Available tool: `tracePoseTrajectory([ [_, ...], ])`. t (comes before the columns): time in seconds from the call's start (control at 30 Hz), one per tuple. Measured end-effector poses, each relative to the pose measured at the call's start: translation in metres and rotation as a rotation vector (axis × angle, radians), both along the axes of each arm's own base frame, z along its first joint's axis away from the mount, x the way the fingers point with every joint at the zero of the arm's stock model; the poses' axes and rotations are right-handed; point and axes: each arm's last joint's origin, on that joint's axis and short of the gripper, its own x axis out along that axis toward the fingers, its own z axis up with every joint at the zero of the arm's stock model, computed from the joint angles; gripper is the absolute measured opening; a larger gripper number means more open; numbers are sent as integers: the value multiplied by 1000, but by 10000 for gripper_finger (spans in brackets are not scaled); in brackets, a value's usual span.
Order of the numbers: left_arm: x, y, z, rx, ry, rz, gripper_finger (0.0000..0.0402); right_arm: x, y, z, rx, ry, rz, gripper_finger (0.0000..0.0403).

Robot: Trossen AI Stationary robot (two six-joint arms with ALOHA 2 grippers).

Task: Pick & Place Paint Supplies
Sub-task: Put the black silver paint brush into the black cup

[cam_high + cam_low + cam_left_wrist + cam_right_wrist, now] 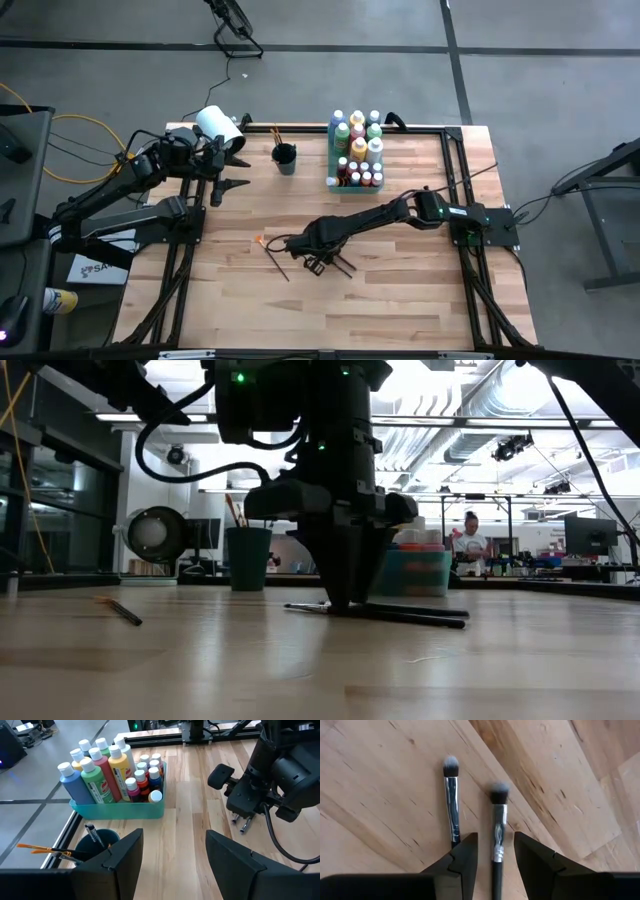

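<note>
**Thin brushes lying flat: a light, fiddly pick**

Our right gripper (495,862) is down at the tabletop (400,300) in the middle of the near half, fingers spread with a paintbrush (497,827) lying in the gap between them; the jaws have not yet pressed on it. A second paintbrush (451,800) lies just beside it, outside the fingers. Both look very light and stiff, with smooth metal ferrules and soft bristle tips. We judge the ferrule or handle just behind it the place to pinch: the bristles would crush, and a round, slick handle lying flat on wood may roll or slip out of a shallow grip.

Another brush (275,262) lies well to the left on the table. The dark cup (285,158) at the far side holds brushes already, and the green tray (120,810) next to it is packed with paint bottles (100,777).

Our left gripper (172,857) waits at the far left, raised, jaws wide apart and empty.
</note>
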Motion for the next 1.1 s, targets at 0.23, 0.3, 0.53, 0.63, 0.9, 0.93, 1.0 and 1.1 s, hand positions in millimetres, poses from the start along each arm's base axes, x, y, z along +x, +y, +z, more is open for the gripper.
tracePoseTrajectory([
  [0.23,0,0,0,0,0,0,211,1,0,0,10,-5,0,121],
  [0.3,0,0,0,0,0,0,211,1,-1,0,23,-3,-1,121],
  [0.53,0,0,0,0,-1,0,211,3,-16,-3,96,0,-37,110],
  [0.63,0,0,0,0,0,0,211,4,-21,-3,110,-1,-23,101],
  [0.9,0,0,0,0,0,0,211,5,-28,-3,109,-2,9,84],
  [0.93,0,0,0,0,0,0,211,5,-28,-4,106,-3,10,82],
  [1.0,0,0,0,-1,2,0,211,4,-28,-6,100,0,6,79],
  [1.1,0,0,-1,-5,7,0,211,2,-27,-10,92,12,-10,71],
])
